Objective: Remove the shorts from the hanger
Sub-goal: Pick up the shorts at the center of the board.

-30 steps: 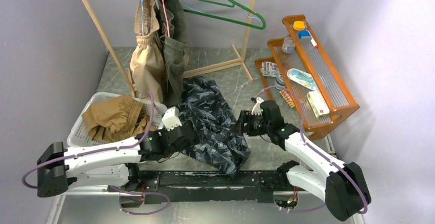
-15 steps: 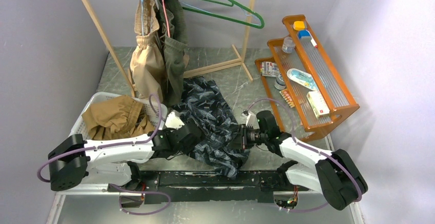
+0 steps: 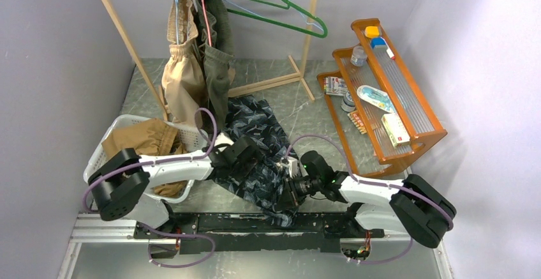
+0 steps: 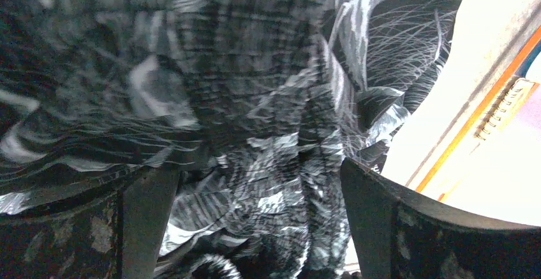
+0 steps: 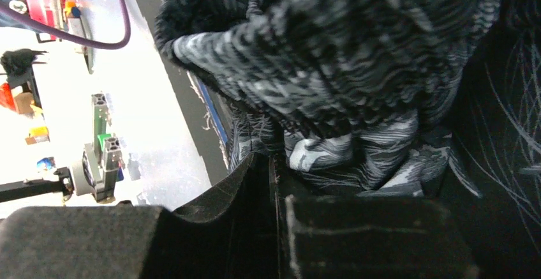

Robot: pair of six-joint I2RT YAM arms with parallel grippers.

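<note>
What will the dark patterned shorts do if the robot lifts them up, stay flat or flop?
Probably flop: the dark patterned shorts lie crumpled and bunch into folds at the right pincer. They look thin, so likely light. Pushed, they would probably wrinkle rather than slide whole.

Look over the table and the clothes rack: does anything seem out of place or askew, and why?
The dark patterned shorts lie crumpled on the table in front of the rack, neither hung nor in the basket. The green hanger hangs empty and tilted.
</note>
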